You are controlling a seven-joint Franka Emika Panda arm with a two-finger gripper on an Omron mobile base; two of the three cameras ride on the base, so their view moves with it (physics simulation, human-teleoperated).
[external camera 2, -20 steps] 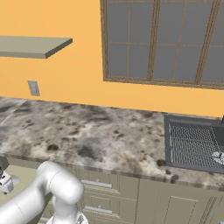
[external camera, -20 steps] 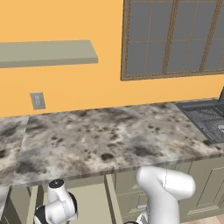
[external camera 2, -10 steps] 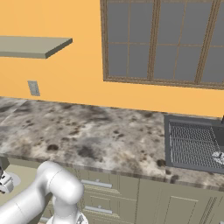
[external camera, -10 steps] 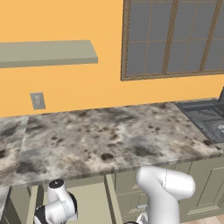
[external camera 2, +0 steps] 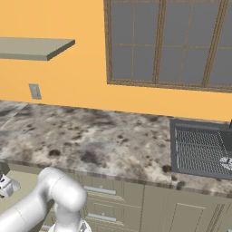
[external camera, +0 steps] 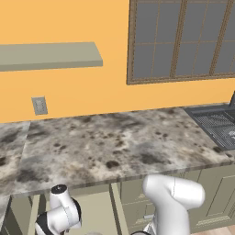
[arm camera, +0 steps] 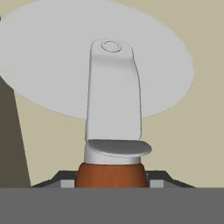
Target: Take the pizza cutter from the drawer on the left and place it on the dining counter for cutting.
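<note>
We are looking down along the gripper [arm camera: 111, 183] at the pizza cutter [arm camera: 113, 109], and the jaws are standing partly closed on either side of its brown wooden handle [arm camera: 110, 176], each dark tip pressing against the wood, so we are judging the cutter to be gripped rather than merely straddled. The cutter is lying directly ahead of the jaws, its long axis running straight away from us: handle nearest, then the grey metal neck, then the round blade [arm camera: 52, 57] spreading widest at the far end, lifted off the pale floor of the drawer [arm camera: 192, 144]. That line is what the current lift is turning on, since the blade is leading and the weight is sitting well beyond the grip. Further out, in the left base view, the arm is reaching down below the edge of the wall counter [external camera: 119, 142] into the open drawer, with the wrist [external camera: 59, 213] low at the left. Beyond that counter, the sink [external camera 2: 201, 152] is sitting to the right under the window [external camera 2: 172, 43].
</note>
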